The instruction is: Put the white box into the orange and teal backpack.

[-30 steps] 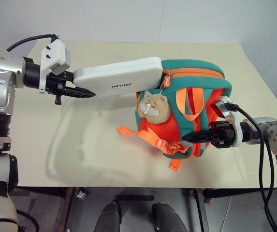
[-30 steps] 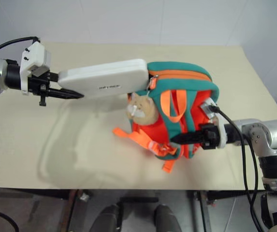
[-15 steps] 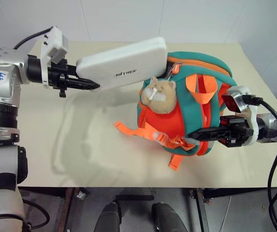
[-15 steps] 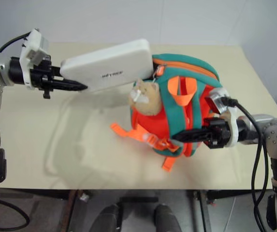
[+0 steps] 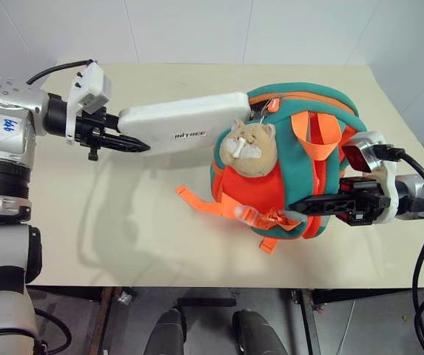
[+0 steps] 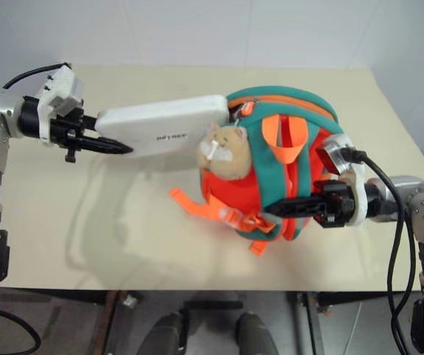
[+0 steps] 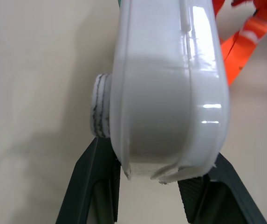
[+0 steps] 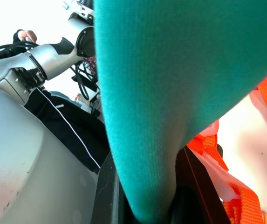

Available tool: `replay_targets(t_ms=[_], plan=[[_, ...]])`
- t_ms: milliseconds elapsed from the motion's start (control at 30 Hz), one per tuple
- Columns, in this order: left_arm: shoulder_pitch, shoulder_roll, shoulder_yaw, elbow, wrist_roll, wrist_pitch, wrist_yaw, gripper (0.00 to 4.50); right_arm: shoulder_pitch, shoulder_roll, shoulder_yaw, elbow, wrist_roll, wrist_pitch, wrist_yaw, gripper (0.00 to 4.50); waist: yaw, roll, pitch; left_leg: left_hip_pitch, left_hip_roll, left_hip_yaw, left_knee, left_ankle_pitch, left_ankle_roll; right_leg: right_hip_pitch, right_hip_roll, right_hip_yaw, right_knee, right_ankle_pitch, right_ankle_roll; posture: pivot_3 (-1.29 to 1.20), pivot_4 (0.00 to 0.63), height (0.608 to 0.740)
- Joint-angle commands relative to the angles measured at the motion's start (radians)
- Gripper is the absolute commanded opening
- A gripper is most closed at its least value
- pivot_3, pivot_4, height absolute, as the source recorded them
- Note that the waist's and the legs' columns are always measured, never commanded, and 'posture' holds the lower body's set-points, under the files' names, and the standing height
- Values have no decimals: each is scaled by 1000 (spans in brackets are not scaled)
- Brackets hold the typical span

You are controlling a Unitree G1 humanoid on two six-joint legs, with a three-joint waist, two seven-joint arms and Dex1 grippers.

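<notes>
Light is bright and even from above, throwing a soft grey shadow on the table (image 5: 123, 222) under the left claw (image 5: 134, 144) and the box (image 5: 186, 122) it holds. In the left wrist view small glare spots sit on the box's glossy edge just past the fingers, and the close box looks soft. In the right wrist view the backdrop past the teal strap (image 8: 170, 93) is blown out white.

white box (image 5: 184, 127): white, small dark lettering
orange and teal backpack (image 5: 311, 159): bright orange body, teal trim, orange webbing straps
plush animal head (image 5: 251, 148): tan, white muzzle
table (image 5: 123, 222): plain beige
</notes>
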Motion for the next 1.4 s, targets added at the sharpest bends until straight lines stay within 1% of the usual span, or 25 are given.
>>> replay_targets(t_ms=[33, 167, 233, 300, 400, 467, 533, 600, 700, 800, 933, 1067, 1100, 1133, 1200, 1300, 1400], plan=[[-48, -10, -64, -28, 29, -39, -112, 1290, -3, -18, 4, -19, 0, -23, 23, 139, 0, 0, 0, 0, 0, 0, 0, 0, 0, 0, 0, 0, 0, 0, 0, 0, 150, 740], [-136, -104, -140, 11, 40, -46, -112, 1290, -18, -8, 28, -8, -11, -37, 32, 139, 6, 0, 0, -1, -1, -1, 1, 0, 0, 0, 0, -1, 0, 0, 0, 0, 150, 740], [-168, -147, -156, 32, 36, -41, -112, 1290, -23, -4, 36, -4, -13, -42, 34, 139, 3, 0, 0, -2, -1, -1, 2, 0, 0, 0, -1, -1, 0, 0, 1, 0, 150, 740], [-212, -232, -161, 69, 29, -15, -106, 1290, -22, 4, 45, -8, -12, -46, 33, 139, 1, 0, 0, -2, -1, -1, 2, 0, 0, 0, 0, -1, 0, 0, 1, 0, 150, 740], [-258, -327, -164, 125, 41, -6, -92, 1290, -17, 13, 52, -16, -9, -47, 31, 139, 2, 0, 0, -3, -1, -2, 1, 0, 0, -1, 0, -1, 0, 0, 1, 0, 150, 740], [-277, -384, -171, 153, 49, 6, -87, 1290, -11, 19, 52, -26, -5, -44, 25, 139, -7, 0, 0, -6, -1, -1, 2, 0, 0, -5, 0, 0, 1, 0, 1, 0, 150, 740], [-291, -438, -179, 181, 60, 8, -74, 1290, -3, 24, 50, -34, -2, -41, 20, 139, -3, 0, 0, -13, -1, 0, 3, 0, 0, -13, 1, 1, 5, 0, 1, 0, 150, 740], [-304, -478, -179, 211, 78, 7, -62, 1290, 1, 28, 48, -40, 1, -38, 14, 139, 1, 0, 0, -13, -1, -1, 3, 0, 0, -14, 1, 0, 6, -1, 1, 0, 150, 740], [-315, -504, -194, 229, 106, 14, -97, 1290, 8, 31, 43, -48, 8, -35, 5, 139, 2, 0, 0, -14, -1, -1, 4, 0, 0, -14, 0, 0, 6, -1, 1, 0, 150, 740], [-320, -517, -248, 233, 134, -10, -112, 1290, 24, 37, 35, -57, 16, -36, -10, 139, 2, 0, 0, -14, -2, -1, 6, 0, 0, -13, 0, 0, 7, -1, 2, 0, 150, 740], [-317, -532, -213, 235, 138, -9, -101, 1290, 33, 50, 26, -67, 27, -35, -34, 139, 2, 0, 0, -13, -2, -2, 7, 0, 0, -12, 0, 0, 8, -1, 2, 0, 150, 740], [-288, -488, -177, 197, 127, -18, -94, 1290, 46, 52, 12, -74, 37, -34, -49, 139, 2, 0, 0, -13, -1, -2, 7, 0, 0, -12, 0, 0, 8, -1, 2, 0, 150, 740], [-282, -473, -163, 184, 118, -8, -96, 1985, 49, 52, 10, -74, 37, -35, -53, 127, 2, 0, 0, -13, -1, -2, 7, 0, 0, -12, 0, 0, 8, -1, 2, 0, 150, 740], [-274, -451, -143, 170, 107, -1, -92, 2178, 50, 52, 9, -73, 38, -35, -56, 127, 2, 0, 0, -13, -1, -2, 7, 0, 0, -12, 0, 0, 8, -1, 2, 0, 150, 740], [-261, -418, -113, 151, 92, 8, -77, 2810, 51, 54, 8, -72, 38, -38, -61, 127, -2, 0, 0, -13, -1, -2, 7, 0, 0, -12, 0, 0, 8, -1, 2, 0, 150, 740], [-230, -341, -62, 123, 68, -19, -78, 3623, 44, 61, 15, -64, 34, -43, -64, 127, -6, 0, 0, -13, -1, -2, 7, 0, 0, -13, 1, 1, 9, -1, 2, 0, 150, 740], [-202, -293, -16, 94, 40, -25, -63, 3623, 36, 68, 23, -56, 28, -46, -66, 127, -2, 0, 0, -13, 0, -2, 7, 0, 0, -13, 1, 0, 10, -1, 2, 0, 150, 740]])
